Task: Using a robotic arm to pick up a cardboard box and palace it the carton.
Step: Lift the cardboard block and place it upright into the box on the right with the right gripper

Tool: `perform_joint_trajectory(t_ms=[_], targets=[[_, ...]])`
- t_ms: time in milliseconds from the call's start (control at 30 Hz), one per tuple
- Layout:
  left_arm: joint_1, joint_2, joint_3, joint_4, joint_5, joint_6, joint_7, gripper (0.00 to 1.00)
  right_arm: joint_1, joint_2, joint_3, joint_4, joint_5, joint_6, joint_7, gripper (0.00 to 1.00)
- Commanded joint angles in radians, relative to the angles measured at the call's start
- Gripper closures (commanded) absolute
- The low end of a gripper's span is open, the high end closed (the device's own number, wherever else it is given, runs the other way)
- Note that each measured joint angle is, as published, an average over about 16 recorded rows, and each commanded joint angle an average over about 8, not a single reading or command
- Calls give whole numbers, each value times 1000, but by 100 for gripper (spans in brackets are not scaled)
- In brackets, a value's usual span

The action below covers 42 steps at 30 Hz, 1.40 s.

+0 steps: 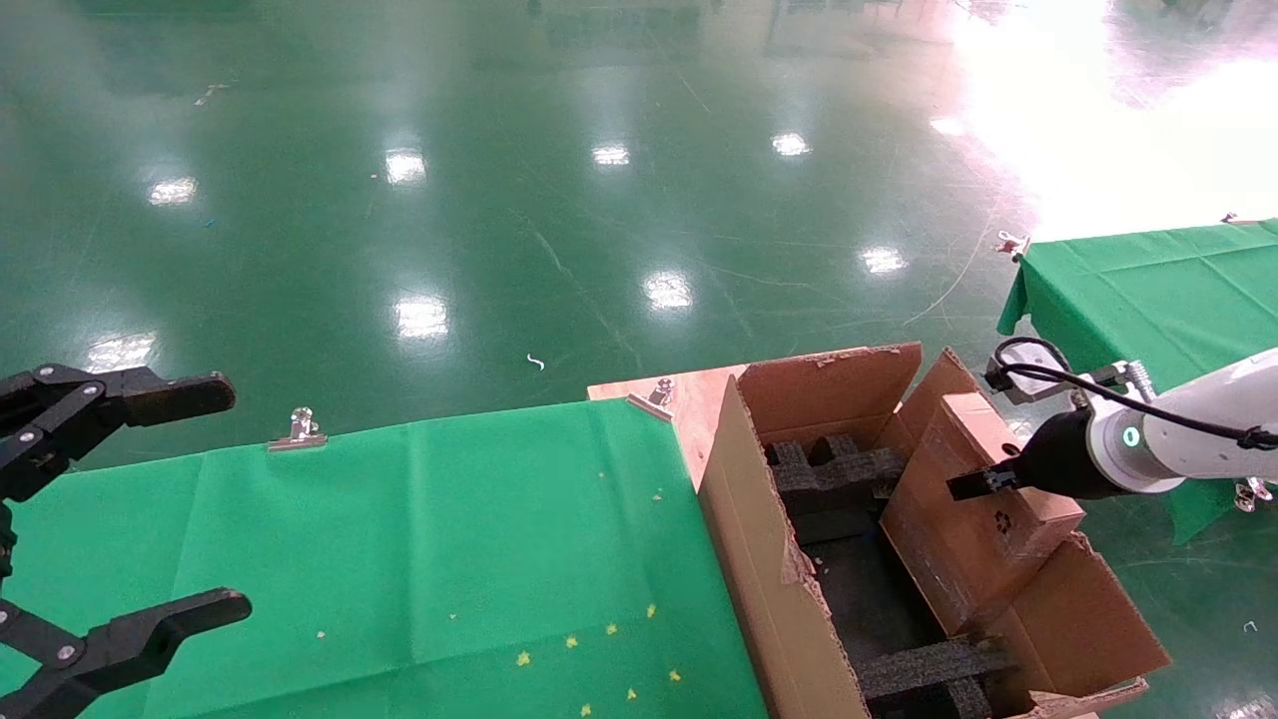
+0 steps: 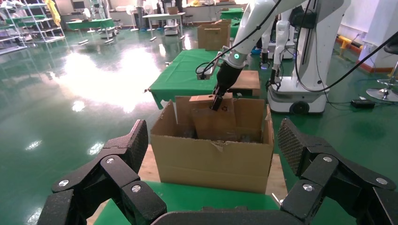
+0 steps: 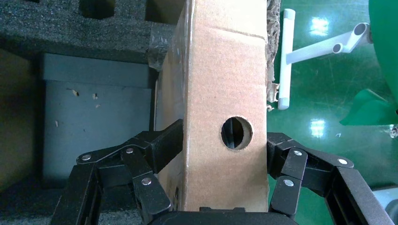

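The slim brown cardboard box [image 1: 983, 519] stands tilted inside the large carton [image 1: 759, 559], along its right side, with its recycling mark showing. My right gripper [image 1: 983, 481] on the white-sleeved arm is shut on the box's upper end. In the right wrist view the fingers [image 3: 164, 143] press both broad faces of the box [image 3: 220, 84], and the round hole [image 3: 236, 133] in its narrow edge faces the camera. Black foam blocks [image 1: 839, 474] lie in the carton. The box's lower end is hidden. My left gripper [image 1: 225, 499] is open and empty, parked far left.
The carton sits on a wooden board [image 1: 689, 399] at the right end of a green-clothed table [image 1: 399, 549] with metal clips [image 1: 297, 429]. A second green table [image 1: 1148, 290] stands to the right. The carton's ragged flaps [image 1: 1078, 619] spread outward.
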<state>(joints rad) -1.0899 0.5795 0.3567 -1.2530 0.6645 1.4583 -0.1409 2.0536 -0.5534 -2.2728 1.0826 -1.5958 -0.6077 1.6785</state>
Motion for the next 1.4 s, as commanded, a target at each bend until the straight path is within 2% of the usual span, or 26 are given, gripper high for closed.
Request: perform_joint_trajectory(t_ms=[33,300,600,1400], targets=[[0,0,0,0,0,0,0,0,2,-4,-6,10,-17,-4,20,100],[0,0,0,0,0,0,0,0,-51,-43,-25,-2,-61,21,92,100],[0,0,0,0,0,0,0,0,-123,-87,-35,-43,-72,58,122,100],[0,0,0,0,0,0,0,0,-241,-115,-21,-115,34,81,46,100]])
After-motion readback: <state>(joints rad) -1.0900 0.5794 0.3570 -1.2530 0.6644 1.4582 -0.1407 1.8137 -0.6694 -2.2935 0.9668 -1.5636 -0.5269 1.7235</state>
